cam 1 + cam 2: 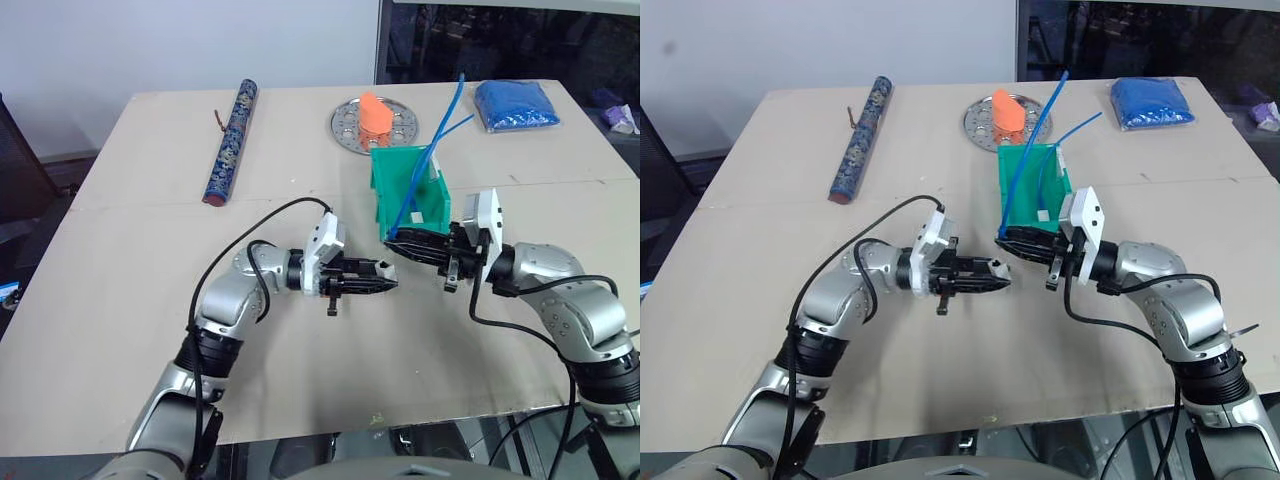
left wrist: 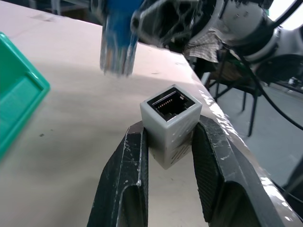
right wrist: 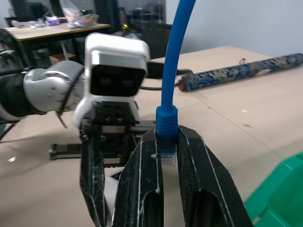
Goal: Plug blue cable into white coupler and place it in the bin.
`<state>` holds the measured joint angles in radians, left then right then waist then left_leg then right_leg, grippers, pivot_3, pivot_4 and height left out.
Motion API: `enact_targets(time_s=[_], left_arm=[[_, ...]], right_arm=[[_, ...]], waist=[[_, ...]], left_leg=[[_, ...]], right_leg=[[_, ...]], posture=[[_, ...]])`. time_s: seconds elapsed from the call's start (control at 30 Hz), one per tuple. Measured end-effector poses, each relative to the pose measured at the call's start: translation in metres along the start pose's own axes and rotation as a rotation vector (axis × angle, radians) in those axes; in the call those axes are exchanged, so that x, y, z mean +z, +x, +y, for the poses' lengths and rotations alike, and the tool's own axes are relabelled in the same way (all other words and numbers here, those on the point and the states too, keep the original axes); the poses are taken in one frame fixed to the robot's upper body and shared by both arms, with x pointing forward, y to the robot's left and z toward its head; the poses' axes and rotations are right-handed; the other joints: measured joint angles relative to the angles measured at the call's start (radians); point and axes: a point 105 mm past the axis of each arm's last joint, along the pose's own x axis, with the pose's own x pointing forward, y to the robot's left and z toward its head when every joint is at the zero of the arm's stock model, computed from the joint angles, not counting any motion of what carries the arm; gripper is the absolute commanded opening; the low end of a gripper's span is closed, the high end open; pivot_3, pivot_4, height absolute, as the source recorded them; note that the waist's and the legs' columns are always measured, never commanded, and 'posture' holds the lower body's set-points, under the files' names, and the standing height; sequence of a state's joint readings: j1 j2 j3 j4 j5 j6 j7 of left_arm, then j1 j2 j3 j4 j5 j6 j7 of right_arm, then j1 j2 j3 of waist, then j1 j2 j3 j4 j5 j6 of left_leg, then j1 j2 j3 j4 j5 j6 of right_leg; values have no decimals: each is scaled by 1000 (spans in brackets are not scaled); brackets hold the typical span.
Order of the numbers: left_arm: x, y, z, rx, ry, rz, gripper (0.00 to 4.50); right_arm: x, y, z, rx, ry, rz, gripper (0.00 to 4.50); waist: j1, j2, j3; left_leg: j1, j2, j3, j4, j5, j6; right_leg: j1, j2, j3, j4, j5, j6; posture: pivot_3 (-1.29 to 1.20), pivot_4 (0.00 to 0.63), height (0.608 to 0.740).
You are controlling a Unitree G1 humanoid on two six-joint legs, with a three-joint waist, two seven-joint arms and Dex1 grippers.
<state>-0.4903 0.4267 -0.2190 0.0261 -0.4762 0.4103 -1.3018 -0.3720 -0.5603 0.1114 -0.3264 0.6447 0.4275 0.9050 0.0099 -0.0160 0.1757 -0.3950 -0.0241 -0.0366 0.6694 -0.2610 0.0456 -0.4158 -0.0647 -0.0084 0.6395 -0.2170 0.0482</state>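
My left gripper is shut on the white coupler, whose dark socket faces up toward the wrist camera. My right gripper is shut on the blue cable just behind its clear plug. The rest of the cable rises up and back over the green bin. Both grippers lie level above the table in front of the bin, tips pointing at each other with a small gap between. In the left wrist view the plug hangs near the socket, apart from it and off to one side.
A long blue patterned roll lies at the back left. Behind the bin a round perforated metal plate carries an orange object. A blue pouch lies at the back right. The table's near edge runs below my arms.
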Motion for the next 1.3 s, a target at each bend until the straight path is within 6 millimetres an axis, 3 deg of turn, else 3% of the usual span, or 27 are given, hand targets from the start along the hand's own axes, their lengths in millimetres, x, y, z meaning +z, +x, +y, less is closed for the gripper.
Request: enact_targets(time_s=[0.5, 0.9, 1.3], left_arm=[[1, -7, -10, -137, -9, 53, 711], [5, -6, -14, -268, 32, 123, 711], [-6, 1, -19, -351, 43, 182, 711]], right_arm=[[0, -4, 26, 276, 10, 63, 0], [-3, 4, 23, 370, -20, 83, 0], [-15, -6, 32, 452, 1, 177, 0]], waist=[[1, 0, 0], [2, 0, 0], [2, 0, 0]], left_leg=[[0, 0, 0, 0, 0, 0], [0, 0, 0, 1, 0, 0], [0, 0, 0, 1, 0, 0]], right_leg=[[0, 0, 0, 0, 0, 0], [-1, 0, 0, 1, 0, 0], [-1, 0, 0, 1, 0, 0]], posture=[[0, 150, 740], [0, 150, 740], [0, 150, 740]])
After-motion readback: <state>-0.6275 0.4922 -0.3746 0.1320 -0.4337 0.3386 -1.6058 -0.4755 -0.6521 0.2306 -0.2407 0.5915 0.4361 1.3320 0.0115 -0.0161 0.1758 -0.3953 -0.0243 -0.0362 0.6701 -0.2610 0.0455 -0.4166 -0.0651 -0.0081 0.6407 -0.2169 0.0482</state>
